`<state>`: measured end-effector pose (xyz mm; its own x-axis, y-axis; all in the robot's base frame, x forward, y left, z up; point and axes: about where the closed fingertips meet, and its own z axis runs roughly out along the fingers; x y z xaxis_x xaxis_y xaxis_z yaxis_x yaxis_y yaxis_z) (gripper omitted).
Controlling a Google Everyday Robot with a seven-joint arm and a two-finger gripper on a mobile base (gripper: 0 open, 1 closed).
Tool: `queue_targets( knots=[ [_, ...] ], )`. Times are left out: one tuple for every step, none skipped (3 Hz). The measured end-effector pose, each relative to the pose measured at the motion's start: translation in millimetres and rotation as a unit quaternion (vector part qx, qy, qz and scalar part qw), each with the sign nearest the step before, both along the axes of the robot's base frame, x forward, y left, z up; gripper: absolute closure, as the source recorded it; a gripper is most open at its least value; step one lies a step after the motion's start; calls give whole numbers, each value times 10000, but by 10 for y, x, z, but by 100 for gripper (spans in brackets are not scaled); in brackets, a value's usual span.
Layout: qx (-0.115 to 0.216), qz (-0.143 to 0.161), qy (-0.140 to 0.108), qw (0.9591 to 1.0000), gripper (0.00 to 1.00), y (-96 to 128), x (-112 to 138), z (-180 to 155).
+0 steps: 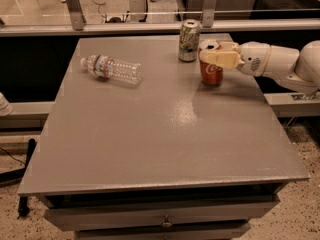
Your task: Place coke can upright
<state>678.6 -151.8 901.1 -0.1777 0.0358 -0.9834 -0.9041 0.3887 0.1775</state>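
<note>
I have the hand (214, 55) opening around the top of the coke can (211, 75), which stands upright at the counter's (165, 134) far right, just beside the green can (189, 40). I judge the high grip left its base free to seat flat.

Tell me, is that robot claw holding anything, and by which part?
Not any more: the gripper, at the table's far right, is letting go of the coke can's upper part.

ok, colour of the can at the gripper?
Red, white lettering: coke can, camera view. Gripper releasing its top.
</note>
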Motion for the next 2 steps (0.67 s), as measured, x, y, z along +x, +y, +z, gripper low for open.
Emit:
queue_targets(
  knots=[
    [1,-1,2,10000,57,-1,0,66],
    [1,-1,2,10000,36,-1,0,77]
  ],
)
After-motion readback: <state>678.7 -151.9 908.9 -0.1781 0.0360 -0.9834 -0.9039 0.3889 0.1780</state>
